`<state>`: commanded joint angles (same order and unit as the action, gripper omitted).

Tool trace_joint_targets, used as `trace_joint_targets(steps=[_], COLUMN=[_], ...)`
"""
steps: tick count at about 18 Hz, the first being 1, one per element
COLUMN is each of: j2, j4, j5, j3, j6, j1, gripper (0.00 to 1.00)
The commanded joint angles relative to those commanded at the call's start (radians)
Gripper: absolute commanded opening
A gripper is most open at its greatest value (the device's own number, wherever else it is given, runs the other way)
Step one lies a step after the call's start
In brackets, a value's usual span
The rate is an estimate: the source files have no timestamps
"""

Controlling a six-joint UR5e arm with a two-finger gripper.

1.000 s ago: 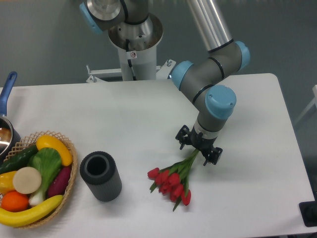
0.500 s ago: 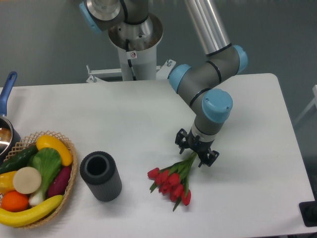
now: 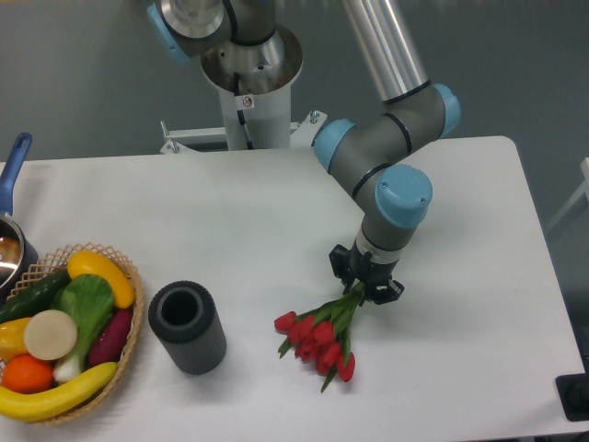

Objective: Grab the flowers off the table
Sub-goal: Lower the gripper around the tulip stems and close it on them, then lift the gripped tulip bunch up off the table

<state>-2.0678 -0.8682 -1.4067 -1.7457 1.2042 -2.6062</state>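
Fingers (image 3: 366,279) pinching stem end of flowers (image 3: 317,337); one bunch on table (image 3: 258,221).

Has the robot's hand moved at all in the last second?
Yes. The hand has shifted slightly down, toward the table, and its fingers have closed in around the stems of the flowers, which lie where they were.

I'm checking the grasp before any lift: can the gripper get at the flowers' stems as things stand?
Probably yes: the gripper already sits at the stem end of the flowers, fingers close around it, nothing between.
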Motion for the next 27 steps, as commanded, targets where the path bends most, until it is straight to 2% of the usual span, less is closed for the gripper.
trace_joint_targets(steps=[6,9,11,17,22,27], j2=[0.023,0.113,0.159,0.271,0.276,0.273], j4=[-0.002,-0.005,-0.002,0.000,0.002,0.002], j5=[0.002,0.015,0.089,0.449,0.740,0.795], j3=[0.014,0.018,0.023,0.026,0.051,0.069], j6=[0.005,0.008,0.006,-0.002,-0.129,-0.129], j1=[-0.002,-0.009,-0.018,-0.109,-0.132,-0.156], gripper=[0.17,0.17,0.17,0.17,0.17,0.17])
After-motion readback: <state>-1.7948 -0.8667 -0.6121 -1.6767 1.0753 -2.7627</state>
